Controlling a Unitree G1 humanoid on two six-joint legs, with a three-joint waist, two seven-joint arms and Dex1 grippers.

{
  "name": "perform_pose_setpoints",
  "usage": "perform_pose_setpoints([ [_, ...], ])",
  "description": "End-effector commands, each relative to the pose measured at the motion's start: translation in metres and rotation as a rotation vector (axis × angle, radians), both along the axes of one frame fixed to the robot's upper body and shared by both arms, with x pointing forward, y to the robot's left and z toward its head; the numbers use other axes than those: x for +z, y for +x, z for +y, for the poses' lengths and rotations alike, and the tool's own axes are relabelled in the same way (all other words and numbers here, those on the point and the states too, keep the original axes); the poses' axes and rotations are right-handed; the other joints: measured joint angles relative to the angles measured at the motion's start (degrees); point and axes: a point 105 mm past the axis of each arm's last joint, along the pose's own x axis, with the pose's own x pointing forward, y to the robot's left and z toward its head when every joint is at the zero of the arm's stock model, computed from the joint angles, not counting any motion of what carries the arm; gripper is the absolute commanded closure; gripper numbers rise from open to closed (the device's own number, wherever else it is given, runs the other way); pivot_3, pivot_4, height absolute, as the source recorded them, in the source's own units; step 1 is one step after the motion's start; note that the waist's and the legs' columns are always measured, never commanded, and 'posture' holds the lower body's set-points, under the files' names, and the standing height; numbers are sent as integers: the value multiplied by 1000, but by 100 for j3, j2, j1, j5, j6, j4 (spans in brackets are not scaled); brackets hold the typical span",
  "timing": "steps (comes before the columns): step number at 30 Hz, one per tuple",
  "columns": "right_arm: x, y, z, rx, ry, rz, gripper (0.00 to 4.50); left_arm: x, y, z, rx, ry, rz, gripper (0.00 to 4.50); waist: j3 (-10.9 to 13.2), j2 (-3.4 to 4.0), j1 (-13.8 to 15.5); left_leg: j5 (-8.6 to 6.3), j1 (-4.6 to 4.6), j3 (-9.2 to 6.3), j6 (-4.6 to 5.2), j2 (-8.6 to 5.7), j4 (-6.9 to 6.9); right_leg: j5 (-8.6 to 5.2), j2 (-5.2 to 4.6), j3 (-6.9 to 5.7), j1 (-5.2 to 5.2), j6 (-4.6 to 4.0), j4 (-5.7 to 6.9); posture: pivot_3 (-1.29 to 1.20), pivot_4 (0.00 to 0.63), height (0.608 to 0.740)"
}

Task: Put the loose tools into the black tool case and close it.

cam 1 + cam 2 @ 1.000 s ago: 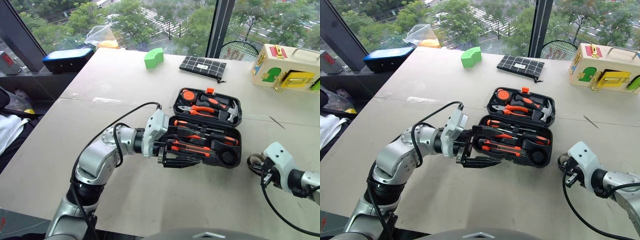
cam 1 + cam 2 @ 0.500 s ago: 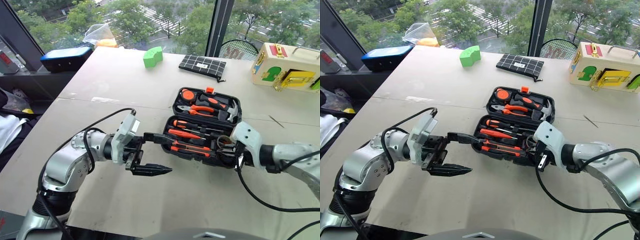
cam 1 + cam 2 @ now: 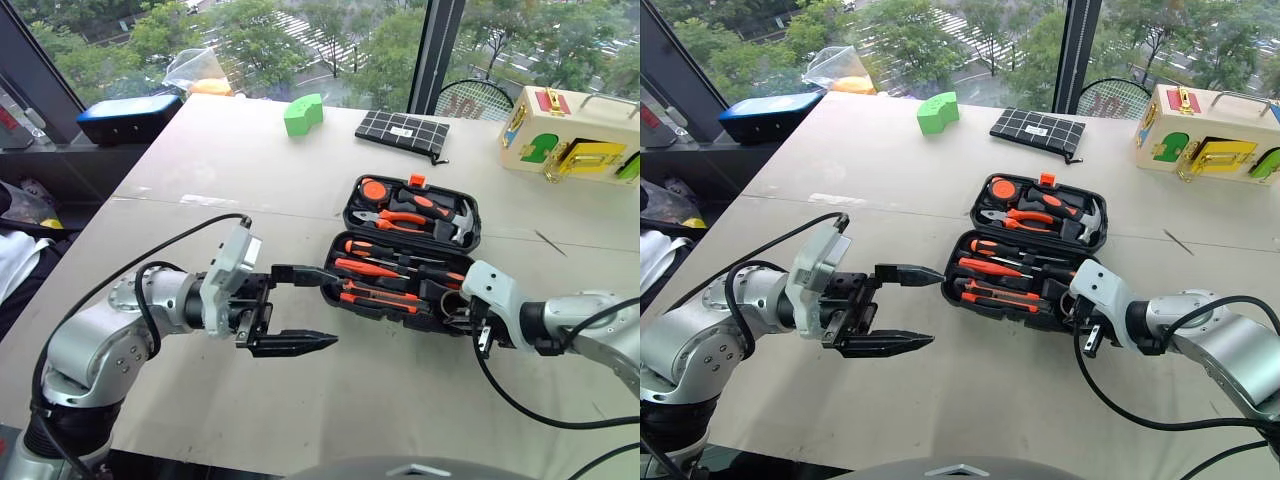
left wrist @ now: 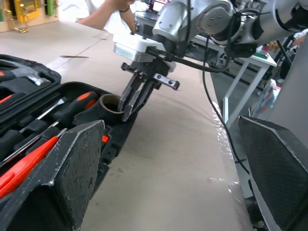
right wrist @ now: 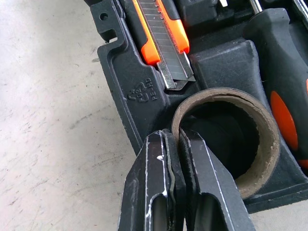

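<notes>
Your right claw (image 5: 174, 192) is nipped onto the wall of the tape roll (image 5: 226, 139), one finger inside the cardboard core and one outside, with almost no gap between them. The roll sits in its round pocket at the right end of the black tool case (image 3: 400, 290), right next to the utility knife (image 5: 163, 33), which is already in its slot. I'd say this is the drop-off: get the roll flat in the pocket, ease the fingers apart, then lift straight out so the inner finger doesn't drag the roll back up with it.

Your left claw (image 3: 295, 308) is spread wide with nothing in it, hovering over the bench (image 3: 200, 180) just off the case's left end. Parked there it's handy for swinging the lid shut afterwards.

The right wrist view shows the pinch on the roll's wall and the knife blade's tip near it. From the head views you can't see any of that, but you do get the whole open case, the screwdrivers (image 3: 385, 270) lying in the bottom half, and the lid (image 3: 412, 208) with its own tools.
</notes>
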Motion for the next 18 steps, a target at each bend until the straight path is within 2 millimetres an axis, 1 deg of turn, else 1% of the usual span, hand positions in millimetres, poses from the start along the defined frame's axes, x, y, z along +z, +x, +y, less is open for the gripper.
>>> perform_pose_setpoints([
  [1,-17,-9,-8,-8,-30,89,3129,0,4,6,7,-2,-29,0,0,0,5,0,0,1,0,-1,0,0,0,0,0,0,-1,0,150,740],
  [4,-9,-10,-6,-6,-5,78,1672,-4,5,11,21,3,-30,0,0,-1,25,0,-2,1,0,1,-2,0,-1,0,-1,0,-7,0,150,740],
  [7,1,-14,-3,0,44,74,356,-7,7,14,41,-3,-28,0,-4,-7,27,0,-3,-1,0,2,-13,0,0,-2,1,-1,-15,0,150,740],
  [9,11,-17,0,8,99,68,356,-8,10,15,55,-11,-27,0,-3,-6,28,0,-4,-2,0,3,-15,0,0,-4,1,-1,-17,0,150,740],
  [11,16,-19,2,16,120,61,356,-9,11,16,59,-12,-27,0,6,4,16,0,-4,0,0,4,-15,0,0,-1,0,-1,-16,0,150,740],
  [14,14,-24,6,35,128,77,356,-12,11,15,51,-14,-24,0,10,12,0,0,-4,7,0,4,-12,1,-5,5,0,0,-15,0,150,740],
  [18,6,-27,10,50,121,99,356,-14,13,13,46,-16,-24,0,10,11,-3,0,-4,6,0,2,-12,1,-4,3,0,0,-16,0,150,740],
])
